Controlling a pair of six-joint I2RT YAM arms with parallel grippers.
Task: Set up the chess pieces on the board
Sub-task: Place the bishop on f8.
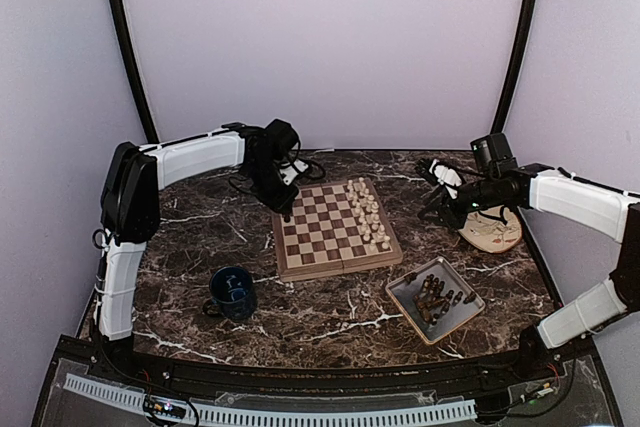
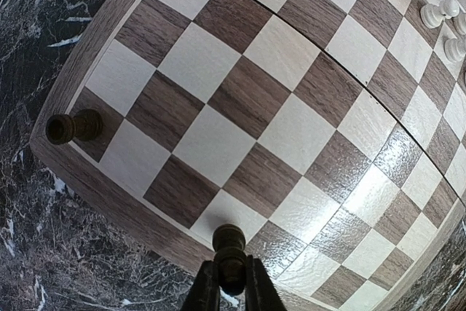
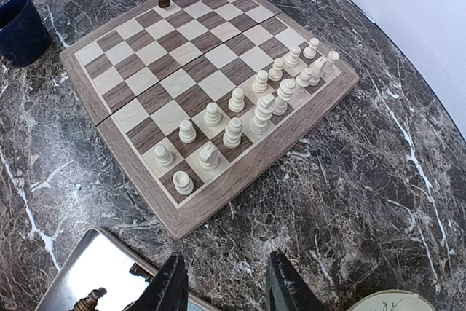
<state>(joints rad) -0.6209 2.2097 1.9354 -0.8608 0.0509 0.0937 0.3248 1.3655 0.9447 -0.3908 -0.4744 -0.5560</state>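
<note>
Dark marble table (image 1: pixel 200 247), two arms at the near edge.

Board (image 1: pixel 315 232) lies near the table's centre, flat, turned slightly askew.

Grey tray (image 1: pixel 400 294) is near-right of the board and apart from it. It holds a heap of dark pieces (image 1: pixel 435 297); no count possible. A beige plate (image 1: pixel 492 232) is far-right of the board, partly under the right arm. A dark blue mug (image 1: pixel 233 292) is near-left of the board.

Cream-white pieces (image 1: pixel 370 215) stand in two rows along the board's right side, upright as far as I can see.

Left gripper (image 2: pixel 231 273) is at the board's far-left part, jaws clenched on a dark piece (image 2: pixel 228 242) just below its head. The piece is upright, over the edge row on the side opposite the white set. Whether its base touches the square I cannot tell.

A second dark piece (image 2: pixel 73 127) stands alone on the corner square of that same edge row, a few squares from the held one.

Right gripper (image 3: pixel 226 282) hangs over bare marble between board, tray and plate. Its jaws are parted, with nothing between them.
</note>
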